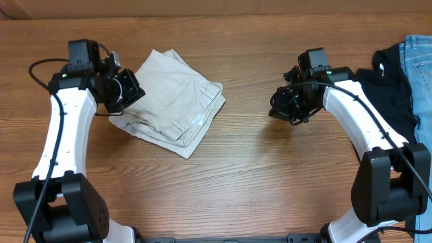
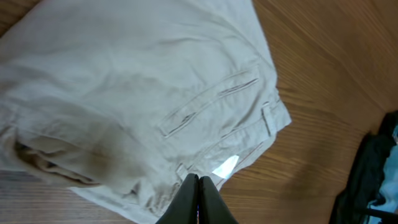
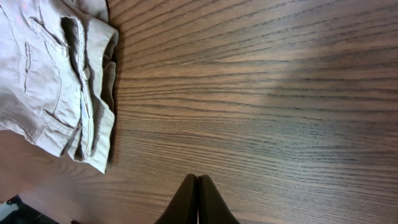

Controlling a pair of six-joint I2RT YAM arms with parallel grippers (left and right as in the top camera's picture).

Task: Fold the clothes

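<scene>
The beige shorts (image 1: 174, 101) lie folded into a rough square left of the table's middle, a back pocket and a white label showing (image 2: 227, 165). My left gripper (image 1: 123, 94) hovers over their left edge, shut with nothing between its fingers (image 2: 199, 179). My right gripper (image 1: 287, 108) hangs above bare wood to the right of the shorts, also shut and empty (image 3: 198, 178). In the right wrist view the shorts (image 3: 56, 74) fill the upper left corner.
A black garment (image 1: 391, 88) and blue denim jeans (image 1: 422, 74) lie at the table's right edge. My right arm shows at the lower right of the left wrist view (image 2: 370, 180). Bare wood table (image 1: 270, 169) spreads between the arms.
</scene>
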